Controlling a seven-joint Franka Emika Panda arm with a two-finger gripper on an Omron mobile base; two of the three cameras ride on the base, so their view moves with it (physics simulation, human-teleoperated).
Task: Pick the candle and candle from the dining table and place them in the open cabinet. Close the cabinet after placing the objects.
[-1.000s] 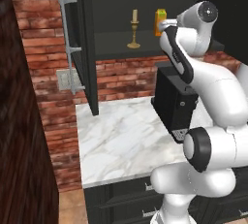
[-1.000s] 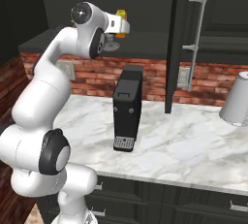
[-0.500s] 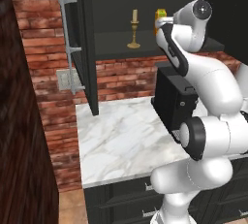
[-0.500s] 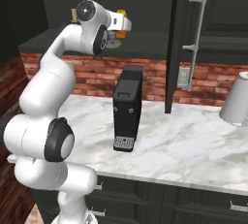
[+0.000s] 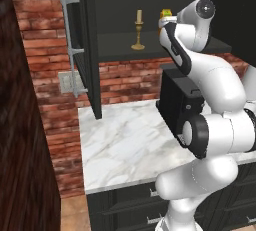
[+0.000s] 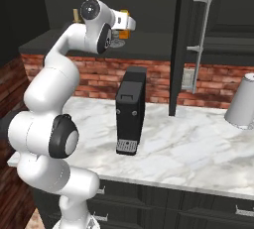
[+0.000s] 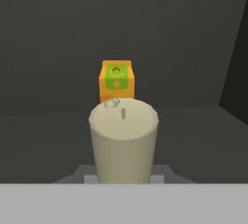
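We see the arm reaching up into the open cabinet, its jaws clamped on a cream candle held upright over the dark inner shelf. An orange carton stands just beyond it, farther back on the shelf. Left of the arm, the brass-gold candle already stands on the same shelf. On the marble tabletop below sits a black box-shaped appliance.
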